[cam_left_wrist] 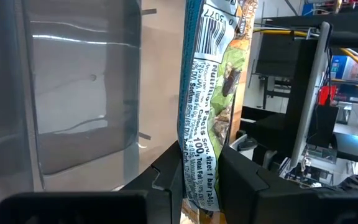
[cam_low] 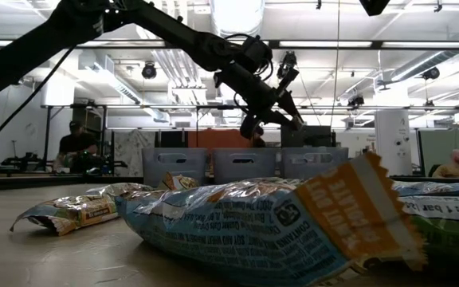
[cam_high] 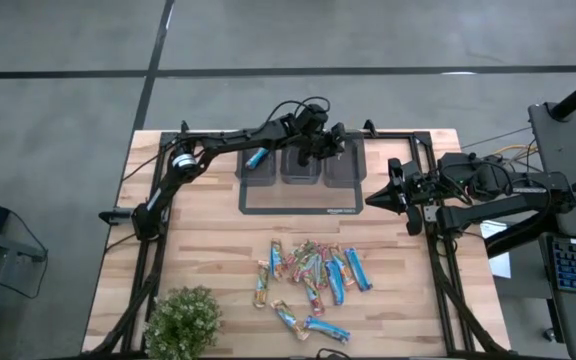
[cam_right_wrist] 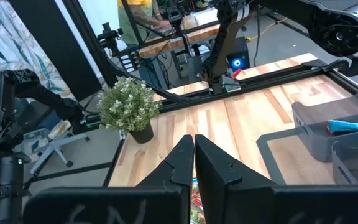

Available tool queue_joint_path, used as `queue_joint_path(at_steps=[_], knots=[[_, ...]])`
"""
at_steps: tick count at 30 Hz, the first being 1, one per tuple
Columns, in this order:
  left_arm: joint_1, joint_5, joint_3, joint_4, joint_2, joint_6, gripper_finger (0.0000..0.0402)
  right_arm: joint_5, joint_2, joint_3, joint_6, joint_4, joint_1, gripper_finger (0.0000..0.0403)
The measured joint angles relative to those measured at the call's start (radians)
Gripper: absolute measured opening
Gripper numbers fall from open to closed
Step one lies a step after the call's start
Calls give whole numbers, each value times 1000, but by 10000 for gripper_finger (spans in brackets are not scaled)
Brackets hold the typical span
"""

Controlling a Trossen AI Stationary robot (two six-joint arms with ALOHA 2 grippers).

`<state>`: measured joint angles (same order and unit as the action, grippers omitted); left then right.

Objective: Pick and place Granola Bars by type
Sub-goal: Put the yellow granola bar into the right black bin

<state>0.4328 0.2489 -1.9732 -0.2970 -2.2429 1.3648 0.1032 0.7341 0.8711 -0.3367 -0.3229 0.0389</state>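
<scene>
Only visible up close: left gripper (cam_left_wrist: 194,177) clamping a green granola bar (cam_left_wrist: 213,93) beside the bin wall (cam_left_wrist: 73,93); right gripper (cam_right_wrist: 193,163) clenched empty.

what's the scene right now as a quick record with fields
left gripper: shut on a green granola bar, held over the bins
bins: three grey bins in a row on a dark mat
left bin: holds one blue bar
right gripper: shut, empty, waiting at the table's right edge
bar pile: mixed blue and multicoloured bars on the table
plant: front left corner
</scene>
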Motion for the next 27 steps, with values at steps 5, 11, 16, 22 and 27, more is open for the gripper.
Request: queue_joint_path(at_steps=[5,11,16,22,27], knots=[[0,-3,0,-1,0,-2,65,0,0,0,0,0,0,8],[0,-3,0,10,0,-3,65,0,0,0,0,0,0,8],[0,-3,0,14,0,-2,86,0,0,0,-1,0,0,8],[0,-4,0,12,0,2,133,0,0,0,-3,0,0,8],[0,5,9,14,0,-2,142,0,0,0,-3,0,0,8]])
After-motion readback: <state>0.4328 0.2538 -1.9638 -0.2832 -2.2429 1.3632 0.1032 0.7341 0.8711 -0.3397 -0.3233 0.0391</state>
